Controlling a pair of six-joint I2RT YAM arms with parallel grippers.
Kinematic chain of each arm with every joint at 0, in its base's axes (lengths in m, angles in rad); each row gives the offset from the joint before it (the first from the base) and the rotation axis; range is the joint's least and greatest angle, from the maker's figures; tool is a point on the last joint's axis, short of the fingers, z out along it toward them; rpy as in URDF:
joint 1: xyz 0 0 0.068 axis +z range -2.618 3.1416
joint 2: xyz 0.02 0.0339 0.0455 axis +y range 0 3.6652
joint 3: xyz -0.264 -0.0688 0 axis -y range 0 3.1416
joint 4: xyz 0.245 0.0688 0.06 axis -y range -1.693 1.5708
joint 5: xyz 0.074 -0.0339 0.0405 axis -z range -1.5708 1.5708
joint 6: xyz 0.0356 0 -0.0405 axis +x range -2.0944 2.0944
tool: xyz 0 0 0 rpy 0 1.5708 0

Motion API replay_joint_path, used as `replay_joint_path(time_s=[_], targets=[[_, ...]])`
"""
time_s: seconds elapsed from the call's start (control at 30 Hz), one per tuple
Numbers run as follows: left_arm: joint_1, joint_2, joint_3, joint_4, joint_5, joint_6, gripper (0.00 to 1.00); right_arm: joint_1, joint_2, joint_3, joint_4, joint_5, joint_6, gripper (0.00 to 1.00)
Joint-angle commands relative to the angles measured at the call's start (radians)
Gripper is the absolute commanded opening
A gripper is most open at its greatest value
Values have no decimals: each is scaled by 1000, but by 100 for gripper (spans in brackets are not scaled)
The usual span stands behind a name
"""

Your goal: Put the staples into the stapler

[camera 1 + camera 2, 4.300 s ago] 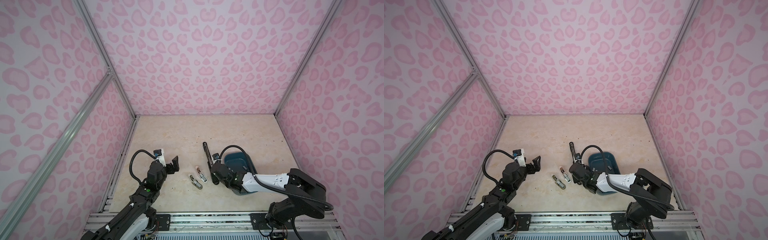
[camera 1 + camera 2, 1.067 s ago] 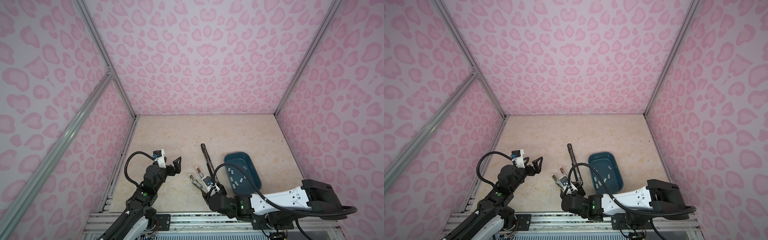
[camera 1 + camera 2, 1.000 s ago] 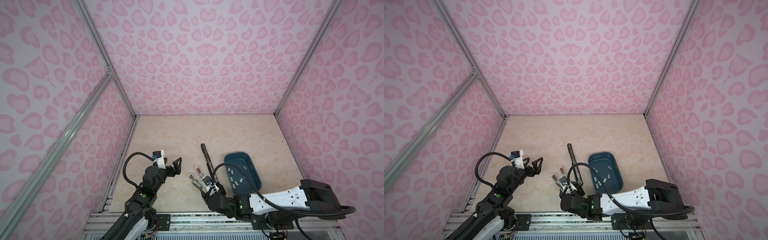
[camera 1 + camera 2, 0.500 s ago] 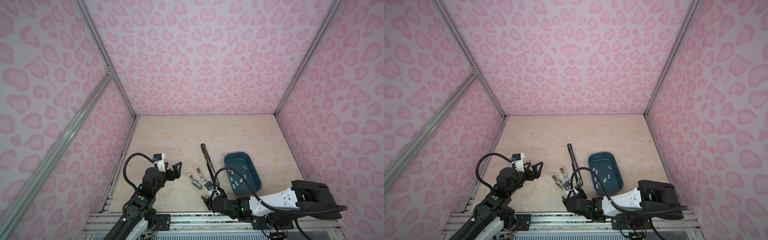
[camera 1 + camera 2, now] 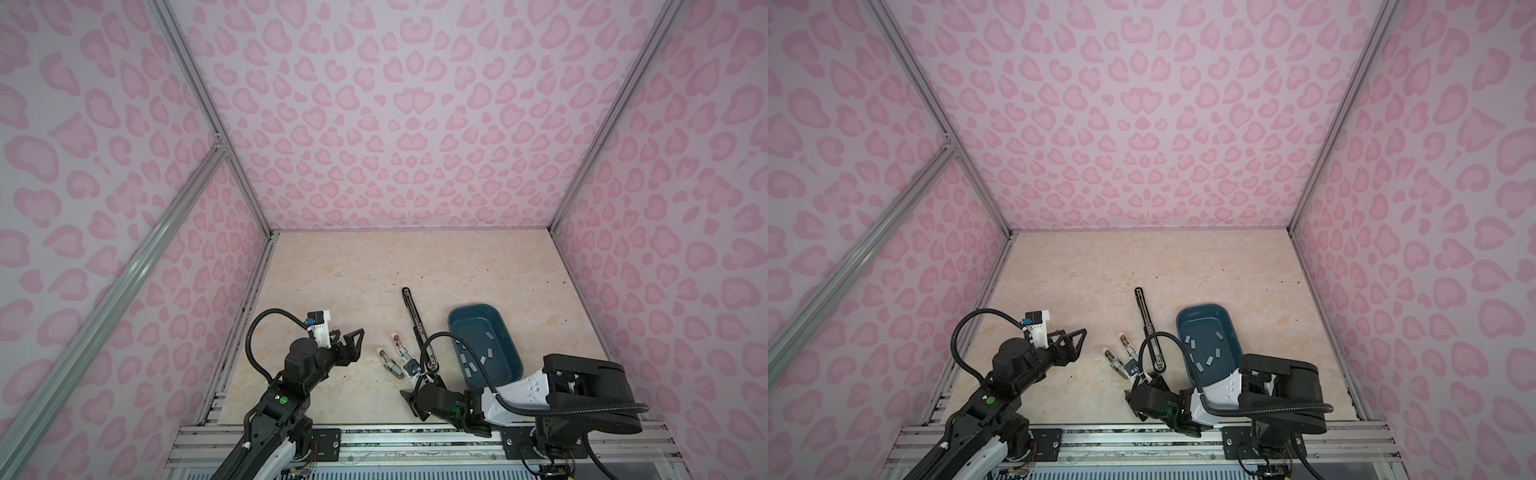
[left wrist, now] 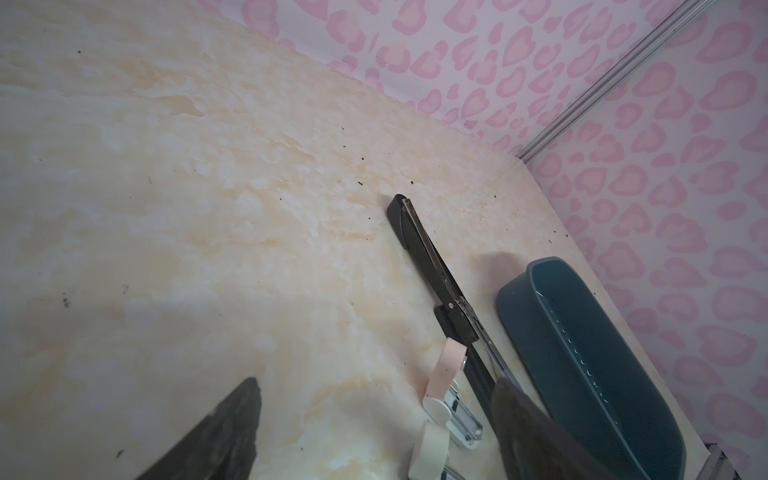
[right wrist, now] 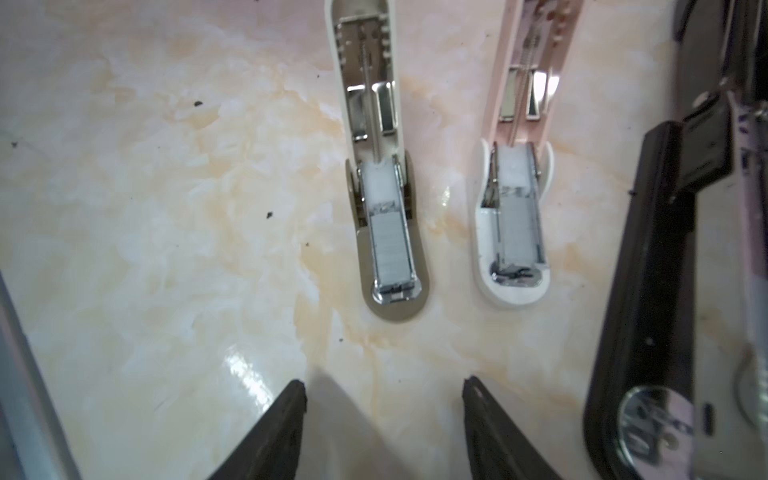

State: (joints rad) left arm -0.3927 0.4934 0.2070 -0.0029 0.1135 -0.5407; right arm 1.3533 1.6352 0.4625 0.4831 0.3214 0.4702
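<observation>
On the left of the pale marbled table point(image 5: 353, 270), the left gripper point(image 5: 357, 345) hangs well above the surface with its jaws spread wide and nothing between them; the left wrist view shows only bare table and the ends of the small staplers past its dark fingers point(image 6: 232, 428). To its right, around the middle of the table and towards the near edge, two small staplers lie flipped open, side by side and slightly apart. The cream stapler point(image 5: 388, 363) is the left one, and the right wrist view shows a grey strip of staples point(image 7: 392, 249) seated in its metal channel. The pink stapler point(image 5: 401, 351) lies just right of it; whether its channel is loaded I cannot tell. Nearer than these two, close to the near edge, the right gripper point(image 7: 384, 395) is released, its two black fingertips standing apart over bare table, short of both stapler bases and touching neither. Just right of the pink one, the long black stapler point(image 5: 417, 328) lies opened flat, running from near to far. Farther right sits the blue tray point(image 5: 473, 307), close beside the black stapler, and the loose staples point(image 5: 471, 366) lie scattered on its floor, mostly in the nearer half.
</observation>
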Motion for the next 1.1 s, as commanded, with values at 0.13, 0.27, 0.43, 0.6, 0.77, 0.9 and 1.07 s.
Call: replay_joint_path(time_s=[0.13, 0.27, 0.43, 0.6, 0.77, 0.9, 1.07], targets=[[0, 25, -9, 13, 17, -13, 88, -47, 73, 27, 18, -64, -16, 60], [-1, 28, -12, 14, 16, -13, 84, -49, 106, 53, 8, -77, -34, 58], [-1, 37, -15, 2, 6, -19, 77, -50, 137, 77, -6, -85, -47, 49], [-1, 63, -15, -10, 1, -27, 76, -48, 149, 77, -15, -78, -63, 42], [0, 101, -9, -19, 0, -38, 75, -46, 170, 67, -6, -83, -73, 40], [-1, 139, -3, -21, 1, -46, 73, -42, 184, 59, 8, -96, -80, 39], [-2, 180, -7, -1, 11, -57, 70, -24, 183, 62, -11, -99, -89, 37]])
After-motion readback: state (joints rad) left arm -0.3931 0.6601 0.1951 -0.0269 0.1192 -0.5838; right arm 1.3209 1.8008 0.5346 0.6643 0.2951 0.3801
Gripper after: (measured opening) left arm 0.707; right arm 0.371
